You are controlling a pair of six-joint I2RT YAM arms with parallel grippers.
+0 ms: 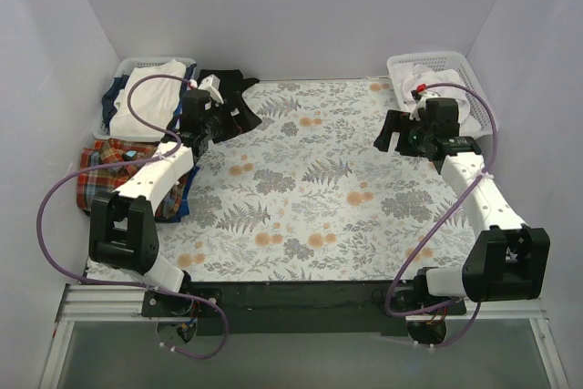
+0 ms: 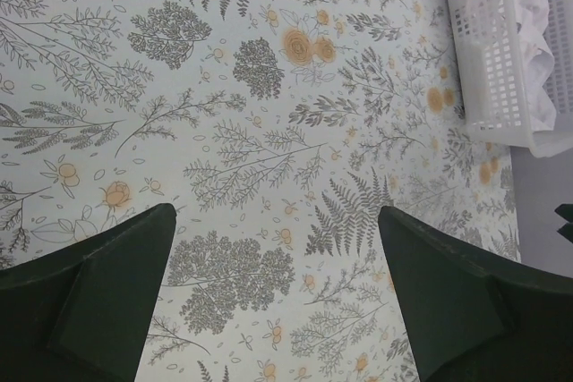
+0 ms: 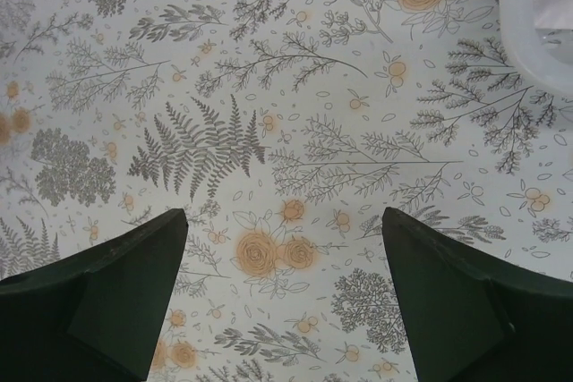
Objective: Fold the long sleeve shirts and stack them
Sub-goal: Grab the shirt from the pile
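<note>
Top external: rumpled plaid shirt [image 1: 107, 156], possibly flannel.

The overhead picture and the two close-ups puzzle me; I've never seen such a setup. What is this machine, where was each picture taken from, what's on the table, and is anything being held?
These are two robot arms bolted to a table's near edge. The overhead picture looks down from behind them: the left gripper and the right gripper hover over a flowered tablecloth. Each close-up comes from a camera on one wrist, so the dark wedges at the bottom are that arm's own fingers. A plaid shirt lies at the left edge. A basket at the back right holds crumpled white fabric. Both grippers are open and empty.
</note>
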